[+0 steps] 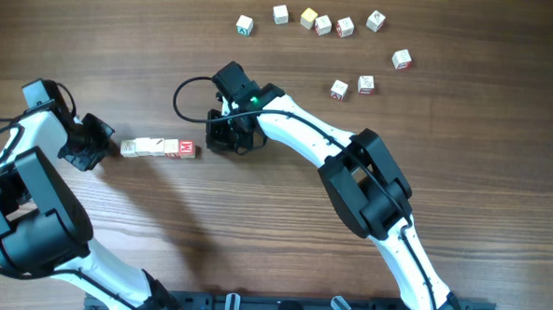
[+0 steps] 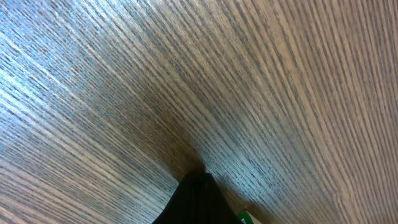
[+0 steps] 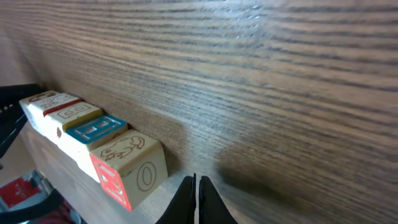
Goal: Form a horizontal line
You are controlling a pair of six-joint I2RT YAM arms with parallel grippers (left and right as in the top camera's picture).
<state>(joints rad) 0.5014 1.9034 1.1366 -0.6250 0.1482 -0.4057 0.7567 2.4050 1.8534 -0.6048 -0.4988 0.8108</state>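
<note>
Altogether fourteen cubes sit on the table [image 1: 255, 229]. Five stand edge to edge in one row [image 1: 158, 148], and nine loose cubes [image 1: 339, 89] are scattered well apart from it. The row lies between two grippers. The left gripper [image 1: 104, 146] is just beside its plain end and the right gripper [image 3: 196, 199] near its red-faced end. Both have their fingers pressed together, holding nothing.

Overhead, the letters on the loose cubes [image 1: 322, 25] are too small to read, and the left gripper [image 2: 196, 186] is cut off by its wrist view's lower edge.
</note>
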